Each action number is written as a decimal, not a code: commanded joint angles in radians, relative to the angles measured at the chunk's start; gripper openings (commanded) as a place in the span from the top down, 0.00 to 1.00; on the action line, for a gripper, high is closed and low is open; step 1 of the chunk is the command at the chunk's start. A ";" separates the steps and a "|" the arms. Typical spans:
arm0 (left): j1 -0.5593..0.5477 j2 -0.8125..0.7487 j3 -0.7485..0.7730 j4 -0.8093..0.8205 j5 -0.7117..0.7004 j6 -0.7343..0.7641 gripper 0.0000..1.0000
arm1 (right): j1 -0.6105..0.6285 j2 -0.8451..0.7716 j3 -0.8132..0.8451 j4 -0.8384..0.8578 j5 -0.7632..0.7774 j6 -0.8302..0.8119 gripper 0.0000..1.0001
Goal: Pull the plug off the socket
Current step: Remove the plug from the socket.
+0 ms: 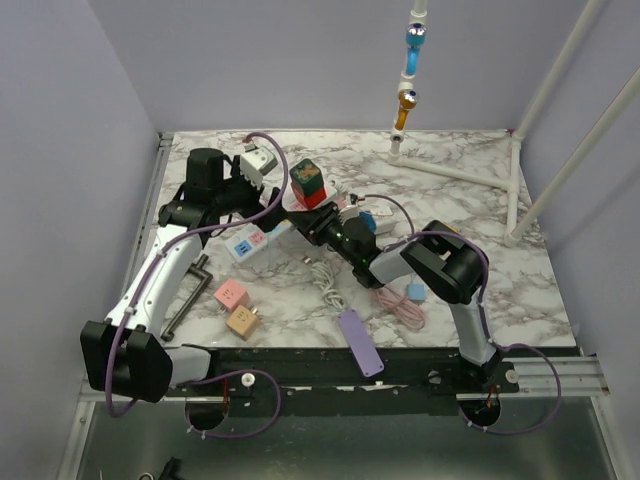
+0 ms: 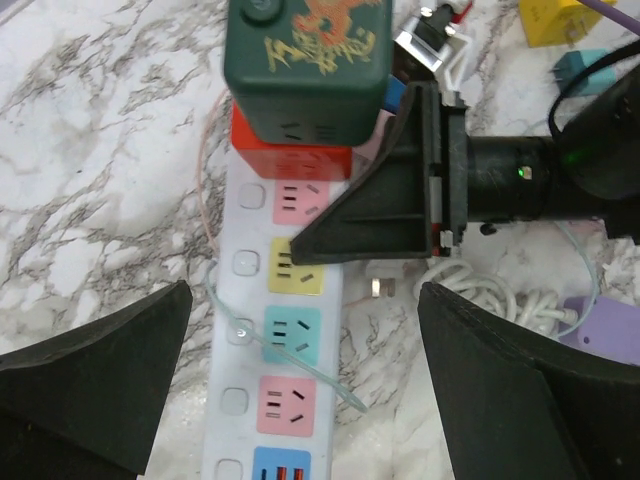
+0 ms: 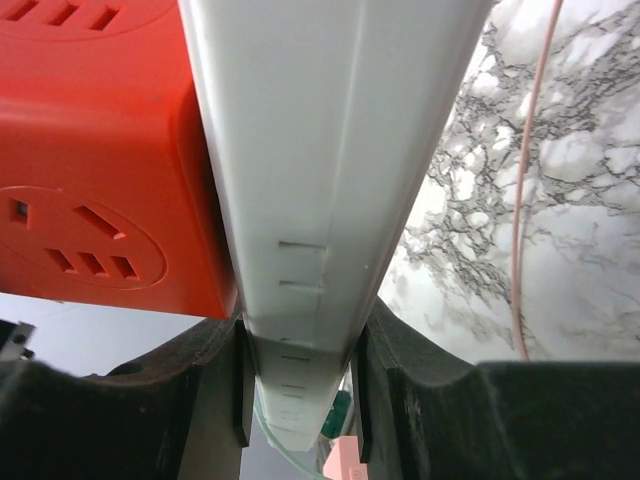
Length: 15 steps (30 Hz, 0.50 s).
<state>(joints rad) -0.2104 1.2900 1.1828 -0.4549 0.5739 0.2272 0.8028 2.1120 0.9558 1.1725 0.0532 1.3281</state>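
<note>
Table edge, nearest you: a flat lilac plastic bar [image 1: 360,343] lies across the near rim of the marble-pattern table [image 1: 520,290].
Loose cubes: a pink cube adapter [image 1: 231,294] and a tan cube adapter [image 1: 242,321] sit just beside each other, left of centre, apart from the strip.
Cables: a coiled white cable [image 1: 325,280] and a bundled pink cable [image 1: 405,305] lie near your right arm.
Right gripper: your right gripper [image 3: 300,370] is closed partway onto the white plastic power strip [image 3: 320,150], with one finger on the socket face and the other on the underside. It has the strip clamped. In the left wrist view, its upper finger lies across the yellow socket.
Power strip: it is held up diagonally over mid-table. Pink, yellow, teal, pink and blue socket faces run along it.
Left gripper: your left gripper [image 2: 300,400] stands at full spread above the strip. Its fingers [image 2: 90,390] are either side of the strip and well clear. It holds nothing.
Task item: the dark green cube plug [image 2: 305,60] with gold print sits on top of a red cube adapter [image 2: 290,155]. The adapter sits at the far end of the strip, beyond the left fingertips. Neither gripper touches the green cube.
Left wrist: a white block camera is mounted on your left arm.
Far right: a white pipe frame [image 1: 470,175] stands at the back, with blue and orange fittings on a hanging pipe above it.
</note>
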 commanded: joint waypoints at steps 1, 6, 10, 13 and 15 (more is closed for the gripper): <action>-0.010 -0.063 -0.081 0.147 0.132 0.007 0.02 | -0.010 -0.094 0.052 0.286 -0.084 -0.005 0.99; -0.011 -0.017 -0.076 0.259 0.157 -0.078 0.01 | -0.010 -0.120 0.067 0.263 -0.120 -0.038 0.99; -0.017 0.020 -0.073 0.311 0.186 -0.130 0.01 | -0.009 -0.126 0.066 0.261 -0.126 -0.049 0.99; -0.029 0.053 -0.068 0.314 0.165 -0.150 0.02 | -0.008 -0.130 0.072 0.256 -0.139 -0.059 0.99; -0.049 0.062 -0.073 0.315 0.125 -0.142 0.01 | -0.008 -0.132 0.072 0.258 -0.140 -0.063 0.99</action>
<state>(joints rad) -0.2283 1.3197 1.1084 -0.1875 0.7082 0.1204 0.7937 2.0834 0.9588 1.1976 -0.0486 1.3331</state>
